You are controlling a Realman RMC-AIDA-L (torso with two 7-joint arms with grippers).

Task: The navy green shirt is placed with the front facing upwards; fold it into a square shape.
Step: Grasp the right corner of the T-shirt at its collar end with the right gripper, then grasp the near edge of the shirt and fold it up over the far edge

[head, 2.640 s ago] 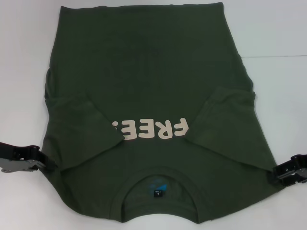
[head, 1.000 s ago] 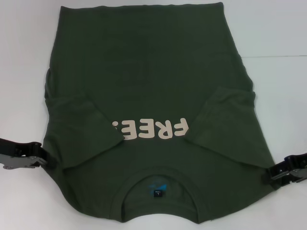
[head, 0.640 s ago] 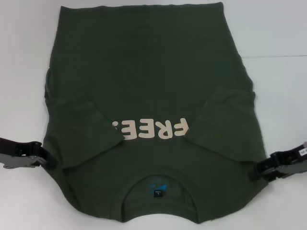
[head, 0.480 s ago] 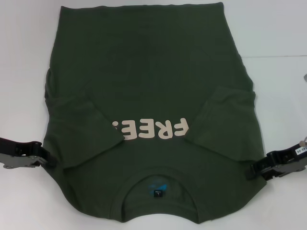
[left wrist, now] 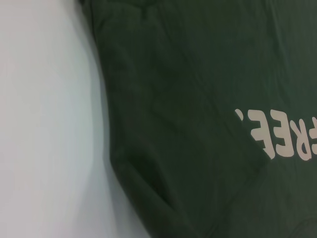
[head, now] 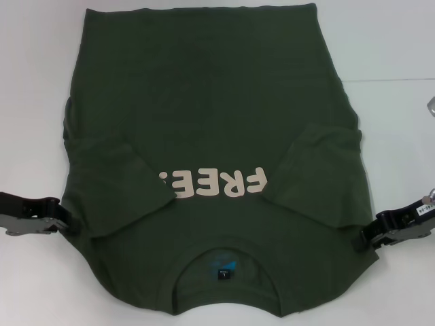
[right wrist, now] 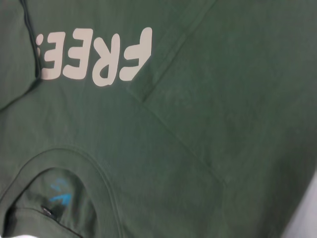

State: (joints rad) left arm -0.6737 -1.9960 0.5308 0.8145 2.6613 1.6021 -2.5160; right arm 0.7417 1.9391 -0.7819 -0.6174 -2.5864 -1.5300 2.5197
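Observation:
The navy green shirt (head: 204, 115) lies flat, front up, on the white table, with its collar (head: 224, 246) nearest me. Both short sleeves are folded inward over the chest, beside the cream "FREE!" print (head: 214, 183). A small dark-blue label (head: 223, 274) shows inside the neck. My left gripper (head: 62, 223) touches the shirt's left shoulder edge, low on the table. My right gripper (head: 367, 239) sits at the right shoulder edge, where the cloth is drawn inward. The left wrist view shows the shirt (left wrist: 198, 99) and its left sleeve fold. The right wrist view shows the print (right wrist: 96, 57) and collar (right wrist: 99, 168).
The white table (head: 394, 149) surrounds the shirt on the left, right and far sides. A small grey object (head: 431, 105) pokes in at the right edge of the head view.
My right gripper moved inward against the right shoulder, and the shirt's near right corner pulled in with it; it has since shifted slightly back out. My left gripper shifted slightly.

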